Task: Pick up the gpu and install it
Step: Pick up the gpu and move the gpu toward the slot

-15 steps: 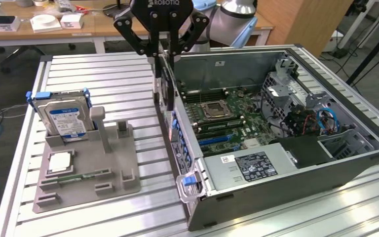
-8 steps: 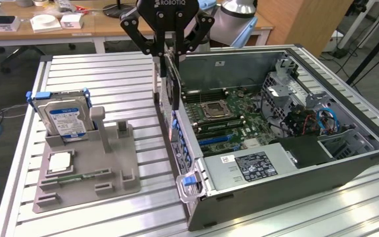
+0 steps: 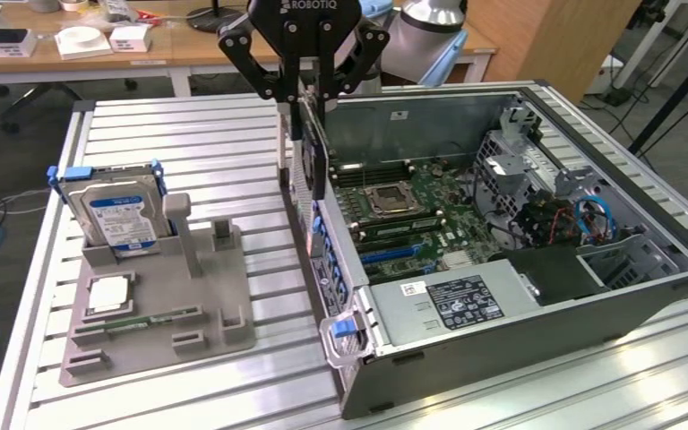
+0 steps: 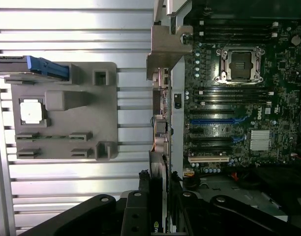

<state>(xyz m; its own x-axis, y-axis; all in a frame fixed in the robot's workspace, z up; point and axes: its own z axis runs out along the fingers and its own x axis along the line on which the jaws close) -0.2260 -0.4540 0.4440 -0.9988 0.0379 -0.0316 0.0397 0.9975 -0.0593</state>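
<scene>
Slatted metal table [image 3: 176, 125] carries everything. Largest item on it is the open computer case [image 3: 500, 349], lying on its side on the exterior view's right, with the motherboard [image 3: 440, 193] facing up. The bare processor socket [image 3: 390, 199] sits toward the far end, and the blue and black expansion slots [image 4: 212, 120] lie nearer than it. On the exterior view's left, apart from the case, is a grey fixture tray [image 3: 201, 305]. A silver hard drive [image 3: 121, 215] with a blue label stands upright in a blue-edged carrier at the tray's far left corner. The gripper [image 3: 308, 97] hangs at the far centre, above the case's left wall. Its two black fingers [image 3: 275, 85] are pinched on the top edge of the gpu [image 3: 311, 161]. The gpu is held upright and edge-on, a thin dark blade hanging straight down from the fingers. It is in line with the case's left wall, between the tray and the motherboard, and to the left of the expansion slots rather than over them. Cannot tell whether its lower edge touches the wall. Smaller items on the tray: a square processor chip [image 3: 107, 294] lying flat near the left side, and just nearer than it a slim green memory stick [image 3: 141, 321] in its groove.
</scene>
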